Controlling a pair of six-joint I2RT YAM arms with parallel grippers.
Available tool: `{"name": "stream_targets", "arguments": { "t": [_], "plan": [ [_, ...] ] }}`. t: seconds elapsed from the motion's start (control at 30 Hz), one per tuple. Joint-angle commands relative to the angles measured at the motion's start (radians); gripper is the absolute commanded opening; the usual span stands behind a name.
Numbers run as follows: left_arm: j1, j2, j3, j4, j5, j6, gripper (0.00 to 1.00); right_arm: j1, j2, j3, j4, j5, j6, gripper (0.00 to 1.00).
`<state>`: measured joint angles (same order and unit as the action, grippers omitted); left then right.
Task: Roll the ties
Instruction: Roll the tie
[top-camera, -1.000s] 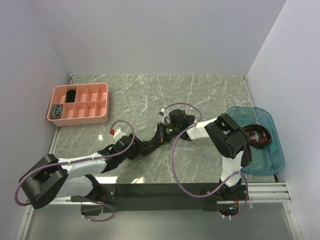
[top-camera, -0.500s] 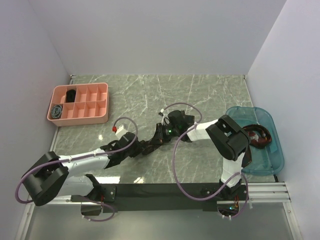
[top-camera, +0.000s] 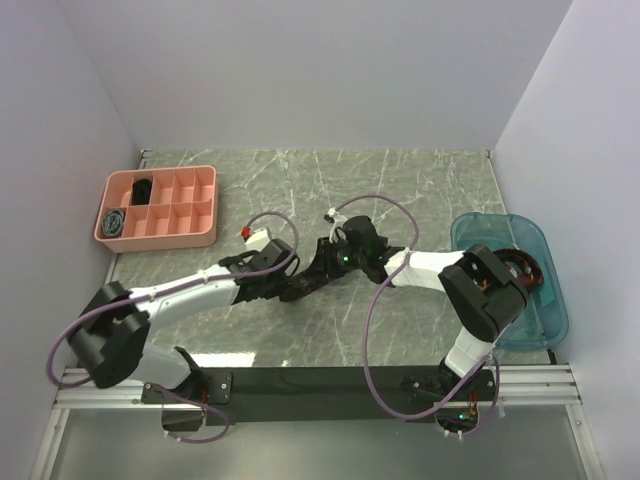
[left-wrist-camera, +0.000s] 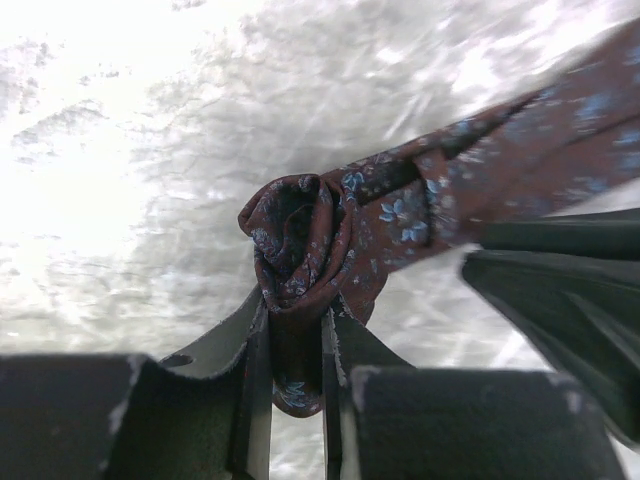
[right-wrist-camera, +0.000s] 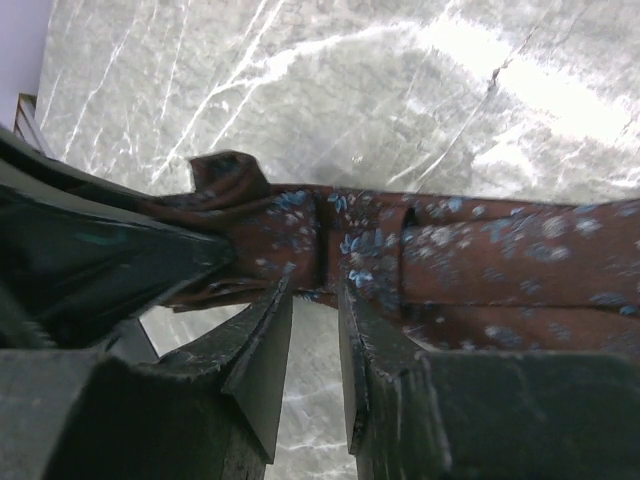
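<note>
A dark brown-maroon tie with small blue flowers has its end wound into a small coil (left-wrist-camera: 300, 235). My left gripper (left-wrist-camera: 295, 345) is shut on that coil, and fabric fills the gap between its fingers. The rest of the tie runs off as a flat strip (right-wrist-camera: 470, 250) to the upper right. My right gripper (right-wrist-camera: 315, 300) stands open just under the strip's lower edge, with marble showing between its fingers. In the top view the left gripper (top-camera: 297, 287) and right gripper (top-camera: 322, 265) meet at the table's middle, and the tie between them is mostly hidden.
A pink divided box (top-camera: 205, 205) at the back left holds a black coil (top-camera: 143, 188) and a grey-blue coil (top-camera: 115, 221). A blue tray (top-camera: 545, 300) at the right edge holds another dark tie (top-camera: 522, 272). Purple cables loop over both arms.
My left gripper has closed on the tie's coil and its wrist has swung up and right. My right gripper has opened off the tie; its elbow has shifted toward the blue tray.
</note>
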<state>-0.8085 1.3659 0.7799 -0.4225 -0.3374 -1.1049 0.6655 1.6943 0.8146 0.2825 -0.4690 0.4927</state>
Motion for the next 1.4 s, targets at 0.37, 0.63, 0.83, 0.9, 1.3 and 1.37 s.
{"name": "stream_targets", "arguments": {
  "t": [0.37, 0.63, 0.83, 0.9, 1.3, 1.37],
  "plan": [
    [0.075, 0.151, 0.203, -0.265, 0.056, 0.324, 0.01, 0.014, 0.148, 0.06, 0.118, -0.01, 0.116, 0.28],
    [0.157, 0.22, 0.295, -0.351, 0.081, 0.514, 0.01, 0.051, 0.182, -0.008, 0.337, -0.028, 0.277, 0.23],
    [0.157, 0.259, 0.334, -0.371, 0.104, 0.556, 0.01, 0.057, 0.176, -0.017, 0.46, -0.045, 0.374, 0.23],
    [0.155, 0.268, 0.344, -0.375, 0.103, 0.57, 0.01, 0.065, 0.186, -0.002, 0.454, -0.045, 0.379, 0.23],
    [0.152, 0.277, 0.384, -0.38, 0.126, 0.606, 0.01, 0.144, 0.318, 0.104, 0.455, -0.054, 0.42, 0.2],
    [0.152, 0.276, 0.386, -0.375, 0.129, 0.6, 0.01, 0.167, 0.341, 0.129, 0.442, -0.048, 0.423, 0.18]
  ]
}}
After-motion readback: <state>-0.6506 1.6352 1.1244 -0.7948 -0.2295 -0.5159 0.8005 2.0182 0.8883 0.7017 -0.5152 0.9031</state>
